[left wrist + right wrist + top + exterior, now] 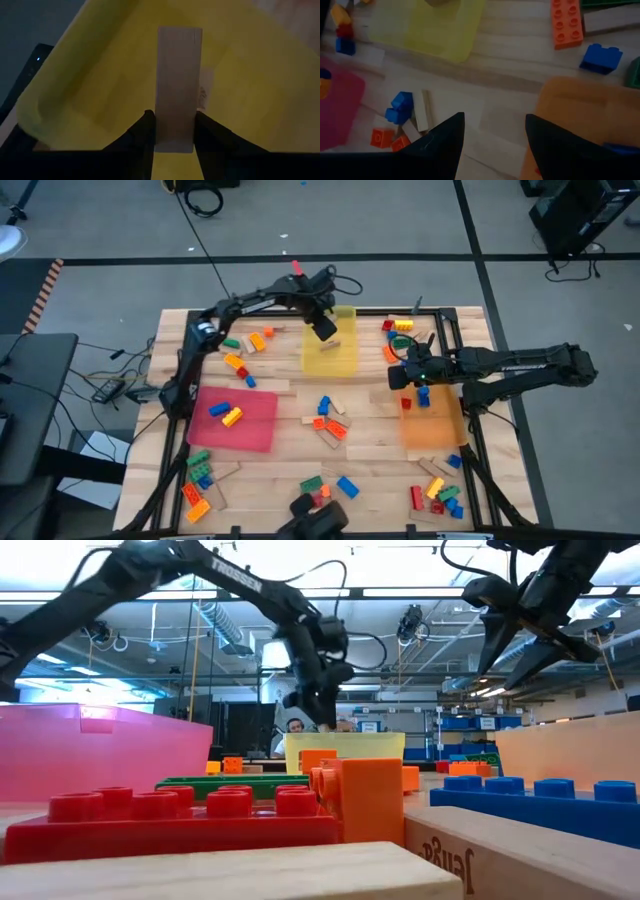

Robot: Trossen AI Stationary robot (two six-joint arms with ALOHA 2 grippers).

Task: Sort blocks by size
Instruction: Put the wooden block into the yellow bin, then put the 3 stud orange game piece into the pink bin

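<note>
Wooden block (176,85) over yellow tray (95,95) — bricks (330,423) nearby

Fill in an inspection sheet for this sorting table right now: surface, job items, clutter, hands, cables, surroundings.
Surface: wooden table inside a dark frame, with a red tray, yellow tray and orange tray.
Job's things: plastic bricks and wooden blocks scattered in clumps; two bricks lie in the red tray, blue brick in the orange tray.
Clutter: nothing seen besides the unsorted blocks.
Hands: left hand is over the yellow tray, shut on a wooden block; right hand is open and empty, by the orange tray's edge.
Cables: cords on the floor left of the table.
Surroundings: workshop with shelving and ceiling lights behind; a person is partly visible there.
</note>
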